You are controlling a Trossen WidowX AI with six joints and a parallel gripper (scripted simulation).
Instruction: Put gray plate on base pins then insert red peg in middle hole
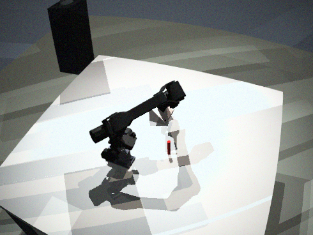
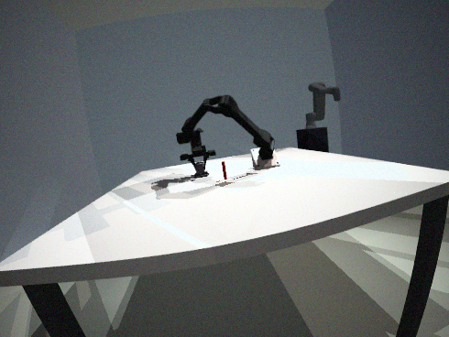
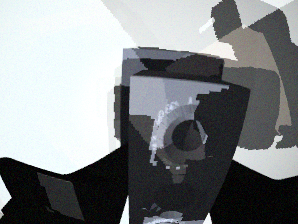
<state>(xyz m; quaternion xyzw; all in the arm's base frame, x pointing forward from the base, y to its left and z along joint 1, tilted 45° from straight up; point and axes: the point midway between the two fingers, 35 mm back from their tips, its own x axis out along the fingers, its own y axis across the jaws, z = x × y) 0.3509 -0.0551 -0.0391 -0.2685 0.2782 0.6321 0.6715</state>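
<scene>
My gripper point(image 1: 165, 121) point(image 2: 200, 171) point(image 3: 168, 148) is shut on the gray plate point(image 3: 145, 97), low over the table. The plate fills the middle of the wrist view, with a round dark hole in its face. Part of the base point(image 3: 133, 59) shows just past the plate's far edge; the plate hides the rest. Its pins cannot be made out, and whether plate and base touch is unclear. The red peg point(image 1: 168, 147) point(image 2: 224, 170) stands upright on the table, a short way from the gripper, nearer to the arm's foot in the exterior view.
The white table point(image 1: 249, 128) point(image 2: 293, 206) carries the arm and its broad shadows. A black pedestal point(image 1: 71, 39) point(image 2: 312, 139) stands beyond the table, with a second gray arm point(image 2: 319, 103) on it in the exterior view.
</scene>
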